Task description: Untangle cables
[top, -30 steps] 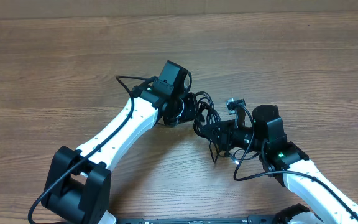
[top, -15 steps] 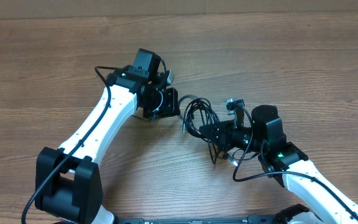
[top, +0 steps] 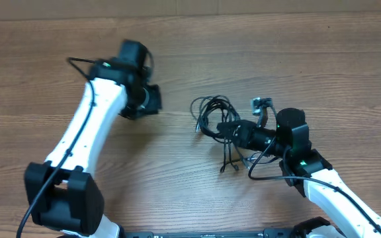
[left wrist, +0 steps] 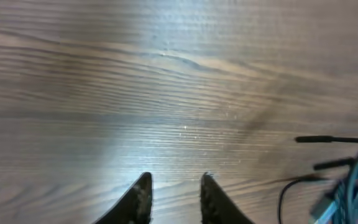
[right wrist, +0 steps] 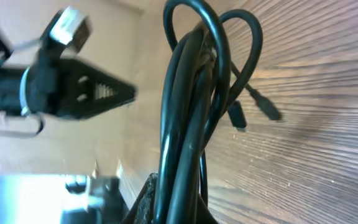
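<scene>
The cables (top: pixel 211 114) are a loose bundle of thin black cords held up above the wooden table (top: pixel 323 59), with plug ends (top: pixel 227 165) trailing toward the front. My right gripper (top: pixel 226 127) is shut on the bundle's near side. In the right wrist view the cables (right wrist: pixel 188 106) rise as a thick looped bunch straight out of the right gripper (right wrist: pixel 180 208). My left gripper (top: pixel 152 100) is well to the left of the bundle, apart from it. In the left wrist view the left gripper (left wrist: pixel 174 186) stands slightly open over bare wood. Stray cable ends (left wrist: pixel 328 164) lie at its right edge.
The right arm's own thicker wire (top: pixel 264 177) loops beside its wrist, and the wrist camera (top: pixel 262 103) sticks up there. The left arm (top: pixel 88 132) stretches diagonally from the front left. Bare wood lies beneath the bundle.
The left gripper has let go of the bundle, opened a little and swung away to the left. The right gripper has kept its hold, and the bundle now hangs looser.
</scene>
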### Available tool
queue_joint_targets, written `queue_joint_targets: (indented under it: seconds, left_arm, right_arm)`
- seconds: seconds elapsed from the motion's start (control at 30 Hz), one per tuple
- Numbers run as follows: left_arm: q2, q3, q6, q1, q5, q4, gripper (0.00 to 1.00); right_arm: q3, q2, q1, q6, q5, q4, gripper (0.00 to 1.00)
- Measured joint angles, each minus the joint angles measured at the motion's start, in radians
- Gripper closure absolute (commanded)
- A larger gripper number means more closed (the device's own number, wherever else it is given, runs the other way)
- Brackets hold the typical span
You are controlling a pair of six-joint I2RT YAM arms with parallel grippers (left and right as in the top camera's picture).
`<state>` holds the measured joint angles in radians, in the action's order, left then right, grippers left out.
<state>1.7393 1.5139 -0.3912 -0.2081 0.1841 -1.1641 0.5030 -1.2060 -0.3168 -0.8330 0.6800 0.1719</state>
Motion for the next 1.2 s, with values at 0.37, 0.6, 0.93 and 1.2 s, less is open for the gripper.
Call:
queue_joint_targets:
  seconds: [0.37,0.6,0.93,1.2]
  left_arm:
    - [0.000,0.056,0.302,-0.068,0.225,-0.057,0.43]
    - [0.000,-0.011,0.452,-0.153,0.219,0.053,0.43]
    - [0.000,-0.137,0.447,-0.159,0.314,0.343,0.32]
    - [0.000,-0.163,0.303,-0.158,0.328,0.499,0.27]
  right_arm:
    - [0.000,0.000,0.035,-0.211,-0.007,0.002,0.96]
    - [0.000,0.000,0.035,-0.233,0.045,0.132,0.96]
    - [0.000,0.000,0.040,-0.251,0.126,0.144,0.96]
    - [0.000,0.000,0.042,-0.285,0.172,0.192,0.96]
